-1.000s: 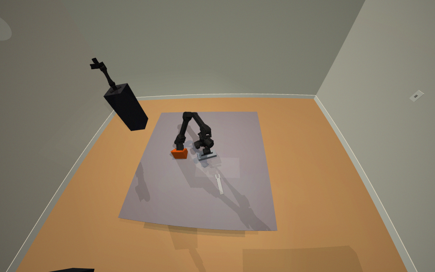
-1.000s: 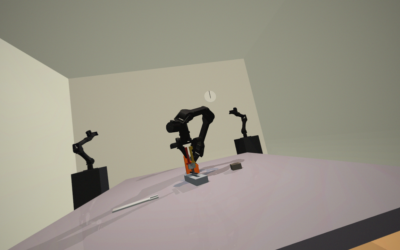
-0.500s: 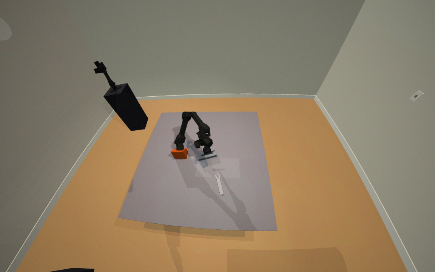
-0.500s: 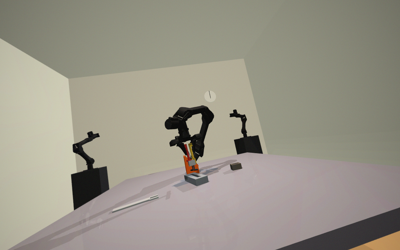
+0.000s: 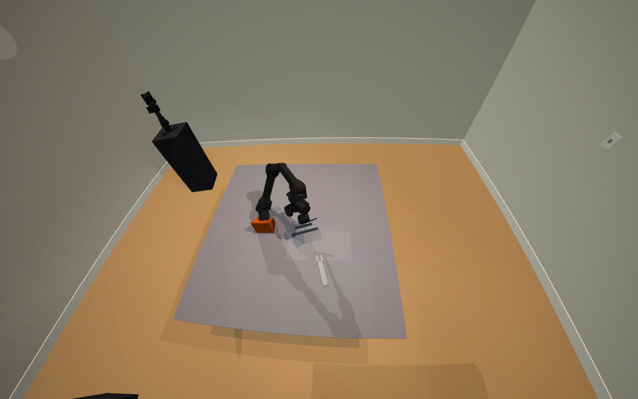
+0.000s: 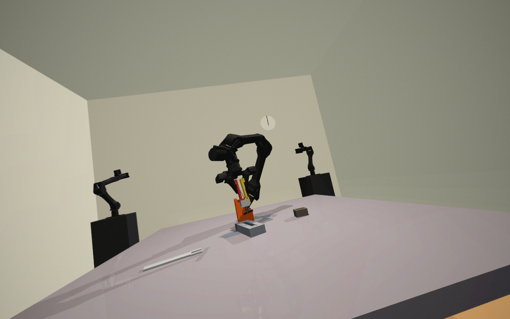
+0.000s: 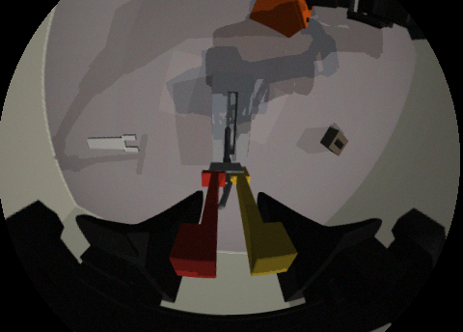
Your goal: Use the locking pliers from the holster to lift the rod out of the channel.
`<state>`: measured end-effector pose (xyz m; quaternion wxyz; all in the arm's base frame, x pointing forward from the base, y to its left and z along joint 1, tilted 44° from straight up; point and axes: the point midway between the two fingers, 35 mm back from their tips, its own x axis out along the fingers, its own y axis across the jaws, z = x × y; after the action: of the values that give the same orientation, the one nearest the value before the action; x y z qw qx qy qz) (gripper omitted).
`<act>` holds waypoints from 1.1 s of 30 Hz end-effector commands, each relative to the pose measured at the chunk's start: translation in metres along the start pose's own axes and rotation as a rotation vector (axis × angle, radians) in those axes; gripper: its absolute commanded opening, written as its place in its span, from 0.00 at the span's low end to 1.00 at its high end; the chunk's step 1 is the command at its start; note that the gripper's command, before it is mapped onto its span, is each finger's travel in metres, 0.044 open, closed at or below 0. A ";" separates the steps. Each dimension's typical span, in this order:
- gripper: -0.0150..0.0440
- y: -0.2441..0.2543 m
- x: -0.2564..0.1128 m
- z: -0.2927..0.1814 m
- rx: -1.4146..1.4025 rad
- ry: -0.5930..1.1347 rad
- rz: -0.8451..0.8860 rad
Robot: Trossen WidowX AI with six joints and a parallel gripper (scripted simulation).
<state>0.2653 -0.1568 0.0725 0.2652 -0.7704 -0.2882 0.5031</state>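
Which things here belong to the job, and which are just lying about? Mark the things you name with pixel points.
Job:
- red-and-yellow pliers [image 6: 245,203] [image 7: 227,167]
- dark rod [image 5: 313,219] [image 6: 248,212] [image 7: 227,141]
- grey channel block [image 5: 306,230] [image 6: 253,230] [image 7: 219,129]
- brown slotted block [image 6: 300,212] [image 7: 331,140], probably the holster

Lying about:
- white fork-ended bar [image 5: 322,272] [image 6: 169,260] [image 7: 106,143]

Red-and-yellow plier handles [image 6: 243,189] [image 7: 233,226] — orange block [image 5: 262,226] [image 6: 244,211] [image 7: 281,9], lilac tabletop [image 5: 242,297] [image 6: 328,254] [image 7: 280,178]

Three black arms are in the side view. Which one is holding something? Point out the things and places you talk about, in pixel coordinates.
The middle arm [image 6: 265,152] [image 5: 267,185], mounted on the table rather than on a black pedestal. Its gripper [image 6: 241,184] [image 7: 231,196] grips the pliers [image 6: 245,203] [image 7: 227,167] by their red and yellow handles.
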 end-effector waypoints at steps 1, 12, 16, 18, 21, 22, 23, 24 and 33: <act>0.42 0.001 -0.010 -0.005 -0.006 0.046 0.007; 0.42 0.001 -0.024 -0.012 -0.011 0.117 0.009; 0.42 0.000 -0.029 -0.015 -0.013 0.143 0.010; 0.42 0.000 -0.032 -0.016 -0.014 0.156 0.010; 0.42 0.000 -0.036 -0.018 -0.016 0.175 0.011; 0.42 0.000 -0.037 -0.018 -0.017 0.182 0.012; 0.42 0.000 -0.039 -0.019 -0.017 0.188 0.012; 0.42 0.000 -0.040 -0.019 -0.018 0.194 0.013; 0.42 0.000 -0.045 -0.021 -0.020 0.217 0.014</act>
<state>0.2700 -0.1868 0.1045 0.2841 -0.8189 -0.2611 0.4249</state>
